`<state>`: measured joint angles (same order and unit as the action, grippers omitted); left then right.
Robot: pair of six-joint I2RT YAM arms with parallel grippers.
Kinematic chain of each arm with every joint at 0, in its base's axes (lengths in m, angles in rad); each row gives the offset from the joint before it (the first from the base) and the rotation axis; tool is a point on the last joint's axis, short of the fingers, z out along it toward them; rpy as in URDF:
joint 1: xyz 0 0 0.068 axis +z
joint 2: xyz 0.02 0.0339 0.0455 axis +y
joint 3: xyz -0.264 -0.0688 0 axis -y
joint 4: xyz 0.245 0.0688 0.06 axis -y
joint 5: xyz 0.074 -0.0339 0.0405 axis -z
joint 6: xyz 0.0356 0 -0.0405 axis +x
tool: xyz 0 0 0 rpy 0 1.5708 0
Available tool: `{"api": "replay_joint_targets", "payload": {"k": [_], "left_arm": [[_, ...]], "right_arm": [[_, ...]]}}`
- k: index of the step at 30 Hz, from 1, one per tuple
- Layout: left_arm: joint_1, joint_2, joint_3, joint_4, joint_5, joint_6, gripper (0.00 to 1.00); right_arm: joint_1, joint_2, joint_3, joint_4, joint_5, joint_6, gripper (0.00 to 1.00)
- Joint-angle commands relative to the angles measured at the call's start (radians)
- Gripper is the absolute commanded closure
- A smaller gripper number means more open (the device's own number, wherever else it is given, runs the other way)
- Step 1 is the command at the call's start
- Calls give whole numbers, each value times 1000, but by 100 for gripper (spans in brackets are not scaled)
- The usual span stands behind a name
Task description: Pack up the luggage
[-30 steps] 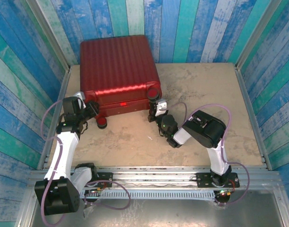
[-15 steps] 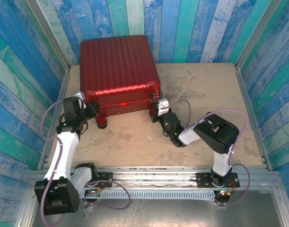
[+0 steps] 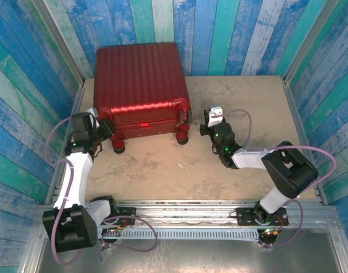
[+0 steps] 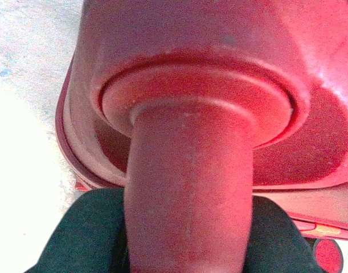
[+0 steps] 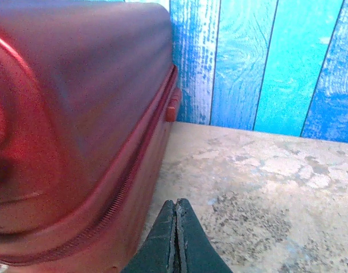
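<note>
Dark-red hard shell, ribbed: the luggage (image 3: 140,79), closed, lying flat just left of the right gripper (image 3: 211,117) and directly ahead of the left gripper (image 3: 104,126); long axis runs from the wheel end, which faces the arms, away to the back wall (image 3: 230,34); ribs follow that axis; far end against the planks.

Red wheels (image 3: 118,149) at the near corners, resting on the table (image 3: 248,102).

Left gripper at the near-left corner; dark fingers (image 4: 77,239) flank a red stub of the case and clamp it.

Right gripper: fingertips pressed together, holding nothing, apart from the case; zip seam (image 5: 128,176) beside it on its left.

Obstructions: side wall close beyond the left gripper; back wall ahead.

Open room: bare tabletop ahead and right of the right gripper; bare strip nearward of the wheels.
</note>
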<state>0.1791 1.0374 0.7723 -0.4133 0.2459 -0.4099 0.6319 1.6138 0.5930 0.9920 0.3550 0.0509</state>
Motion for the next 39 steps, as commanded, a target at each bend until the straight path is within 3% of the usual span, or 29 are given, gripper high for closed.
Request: {"api": "replay_joint_targets", "payload": {"k": [1,3,6,8,11,14,22,25,31,39], "left_arm": [[46,13,79,27,-84,-45,100],[46,-10,102,6,-71,-26,96],[45,-105,120,-22,-72,-11,60],[42,-185,134,-52,-100,6,40],[-13,-221,225,-162,-153,54,29],[-154,-161,361,-301,-222,76,23],[-722,124,629,-480,-495,-56,22],[-850,268,680,-478,-511,-131,24],[-978,467,717,-399,-494,-210,31],[-991,578,723,-281,-487,-280,32]], "right_arm": [[-14,-22,7,-69,-35,-6,100],[-16,-44,3,-105,-42,14,99],[-23,-101,12,-242,-56,73,84],[-26,-146,23,-366,-51,132,67],[-84,-211,42,-545,-74,242,48],[-126,-296,6,-622,-79,316,45],[-188,-522,8,-863,-79,348,34],[-190,-590,25,-949,-80,336,31],[-193,-693,-17,-987,-107,345,28],[-194,-709,-64,-978,-155,334,27]]}}
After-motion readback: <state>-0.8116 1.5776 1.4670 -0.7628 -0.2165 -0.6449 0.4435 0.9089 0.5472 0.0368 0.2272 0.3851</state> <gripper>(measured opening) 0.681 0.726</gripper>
